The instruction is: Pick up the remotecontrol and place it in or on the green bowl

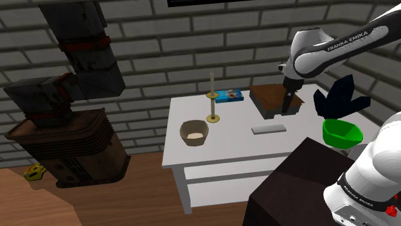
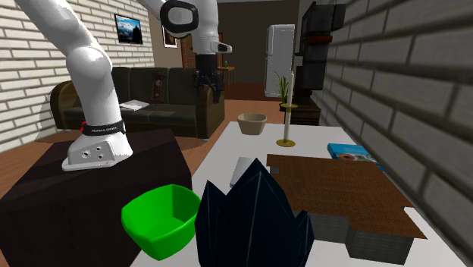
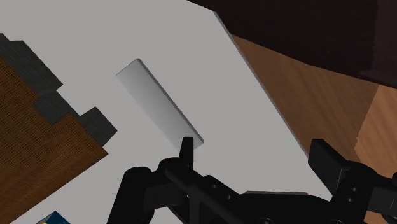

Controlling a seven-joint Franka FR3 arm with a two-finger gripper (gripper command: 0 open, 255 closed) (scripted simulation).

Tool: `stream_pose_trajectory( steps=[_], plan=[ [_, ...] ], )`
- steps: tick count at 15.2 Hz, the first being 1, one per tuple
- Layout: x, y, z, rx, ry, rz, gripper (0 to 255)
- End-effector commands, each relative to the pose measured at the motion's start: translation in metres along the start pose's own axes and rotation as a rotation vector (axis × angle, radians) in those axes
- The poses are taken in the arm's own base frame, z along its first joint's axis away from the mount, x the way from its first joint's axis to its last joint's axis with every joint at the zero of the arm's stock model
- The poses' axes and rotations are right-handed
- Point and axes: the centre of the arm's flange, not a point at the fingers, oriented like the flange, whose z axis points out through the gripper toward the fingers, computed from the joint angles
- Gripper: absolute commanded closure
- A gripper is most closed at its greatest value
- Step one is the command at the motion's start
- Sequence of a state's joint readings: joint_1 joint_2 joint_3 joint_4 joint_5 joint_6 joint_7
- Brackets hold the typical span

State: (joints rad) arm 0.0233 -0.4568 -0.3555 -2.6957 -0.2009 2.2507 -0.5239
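On the white bench point(image 1: 225, 147), between the brown-topped board point(image 1: 273, 95) and the edge toward the stand point(image 1: 289, 186), the remote control point(image 1: 270, 129) is laid flat. It is a plain light grey bar, apart from the other things, so it can be reached from above without obstruction. The end effector point(image 1: 286, 108) is held above the bench, over the board's near edge as the shoulder view gives it. Its two black fingers point(image 3: 186, 151) are seen apart in the wrist view, with nothing clamped; the remote control lies just ahead of one finger and not between them. It is judged that this open pose is meant for a descent, and that the end effector must be shifted, and perhaps turned, so that the narrow width of the bar is spanned. The green bowl point(image 1: 341, 132) is set at the bench's end beside the stand, near the remote control, with a dark spiky ornament point(image 1: 340, 96) just beside it; a short carry is therefore expected, though the ornament may need to be avoided. Farther along the bench a candlestick point(image 1: 213, 95), a beige bowl point(image 1: 193, 133) and a blue box point(image 1: 229, 95) are placed, well apart from the work. The bench surface is smooth and plain. Grey brick walls, a wooden floor and an old dark stove point(image 1: 64, 144) are shown, and in the second exterior view a dark sofa point(image 2: 151, 98) and a white refrigerator point(image 2: 280, 57).
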Motion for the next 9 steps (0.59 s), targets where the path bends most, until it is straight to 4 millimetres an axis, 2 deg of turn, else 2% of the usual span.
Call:
stream_pose_trajectory(
  steps=[1, 9],
  plan=[
    [0.003, 0.016, 0.023, 0.000, 0.000, -0.048, 0],
    [0.025, 0.066, 0.114, 0.008, -0.001, -0.228, 0]
  ],
)
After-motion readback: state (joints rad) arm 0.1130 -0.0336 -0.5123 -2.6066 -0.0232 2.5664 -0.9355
